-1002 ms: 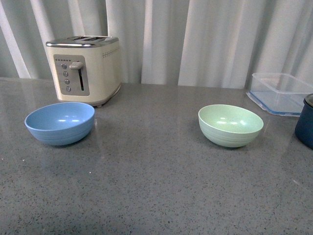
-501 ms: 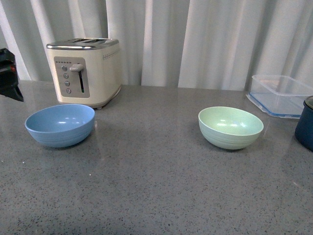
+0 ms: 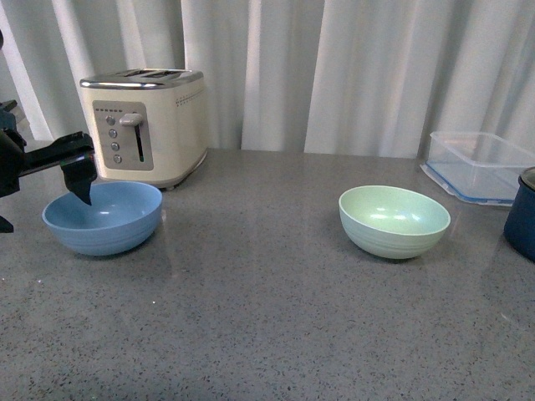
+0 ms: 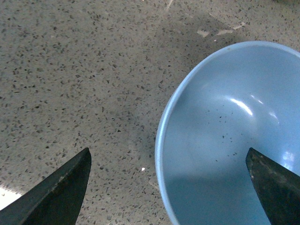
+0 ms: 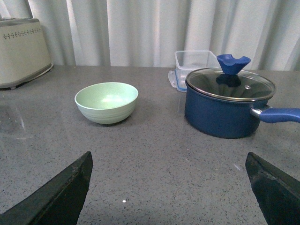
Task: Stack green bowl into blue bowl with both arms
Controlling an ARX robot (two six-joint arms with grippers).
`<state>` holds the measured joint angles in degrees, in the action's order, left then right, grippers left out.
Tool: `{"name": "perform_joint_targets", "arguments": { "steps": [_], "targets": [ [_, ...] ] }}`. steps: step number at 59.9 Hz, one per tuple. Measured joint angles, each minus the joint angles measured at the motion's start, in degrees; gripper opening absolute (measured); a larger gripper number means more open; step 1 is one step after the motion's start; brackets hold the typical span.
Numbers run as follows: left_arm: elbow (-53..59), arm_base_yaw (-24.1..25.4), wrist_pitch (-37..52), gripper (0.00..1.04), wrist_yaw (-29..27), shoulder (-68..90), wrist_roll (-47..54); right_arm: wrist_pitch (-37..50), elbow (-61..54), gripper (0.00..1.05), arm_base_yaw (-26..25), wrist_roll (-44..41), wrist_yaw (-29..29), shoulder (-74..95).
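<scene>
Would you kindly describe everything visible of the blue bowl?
The blue bowl is light sky-blue, round and glossy, with faint ribbed rings low on its outside. It stands upright on the grey speckled counter, in front of the cream toaster. It holds nothing but a few tiny dark specks, seen in the left wrist view. The open left gripper straddles its rim, one finger over the inside and one outside; whether it touches is unclear.

Left end effector (image 4: 167, 151) and right end effector (image 5: 168, 153) both gape wide.
</scene>
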<state>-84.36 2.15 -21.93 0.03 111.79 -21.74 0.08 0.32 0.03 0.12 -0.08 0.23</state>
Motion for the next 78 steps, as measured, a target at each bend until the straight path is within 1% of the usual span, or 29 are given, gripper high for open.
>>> {"name": "perform_joint_targets", "arguments": {
  "steps": [17,20,22,27,29,36,38,45,47,52,54,66,78],
  "targets": [
    [-0.6,-1.8,0.3,0.97,-1.4,2.8,-0.6,0.0,0.0,0.95,0.0,0.0,0.0,0.0],
    [-0.6,-1.9,0.3,0.89,-1.8,2.9,-0.7,0.0,0.0,0.95,0.0,0.0,0.0,0.0],
    [-0.6,-1.9,0.3,0.85,-1.8,2.9,-0.7,0.0,0.0,0.95,0.0,0.0,0.0,0.0],
    [-0.8,-1.9,0.3,0.71,-2.3,3.0,-0.7,0.0,0.0,0.95,0.0,0.0,0.0,0.0],
    [-0.9,-1.9,0.3,0.67,-2.5,3.0,-0.7,0.0,0.0,0.95,0.0,0.0,0.0,0.0],
    [-1.1,-1.9,0.1,0.47,-2.8,3.0,-0.7,0.0,0.0,0.95,0.0,0.0,0.0,0.0],
    [-1.1,-1.9,0.1,0.44,-2.9,3.0,-0.7,0.0,0.0,0.95,0.0,0.0,0.0,0.0],
    [-1.2,-1.9,-0.1,0.24,-2.9,3.0,-0.7,0.0,0.0,0.95,0.0,0.0,0.0,0.0],
    [-1.2,-1.9,-0.1,0.21,-2.9,3.0,-0.7,0.0,0.0,0.95,0.0,0.0,0.0,0.0],
    [-1.3,-1.8,-0.3,0.07,-2.8,3.0,-0.7,0.0,0.0,0.95,0.0,0.0,0.0,0.0],
    [-1.3,-1.8,-0.3,0.03,-2.6,2.9,-0.7,0.0,0.0,0.95,0.0,0.0,0.0,0.0],
    [-1.9,-2.8,-0.5,0.03,-2.7,2.1,-1.2,0.0,0.0,0.95,0.0,0.0,0.0,0.0],
    [-3.7,-7.2,-0.3,0.03,-1.7,0.8,-2.5,0.0,0.0,0.95,0.0,0.0,0.0,0.0]
  ]
}}
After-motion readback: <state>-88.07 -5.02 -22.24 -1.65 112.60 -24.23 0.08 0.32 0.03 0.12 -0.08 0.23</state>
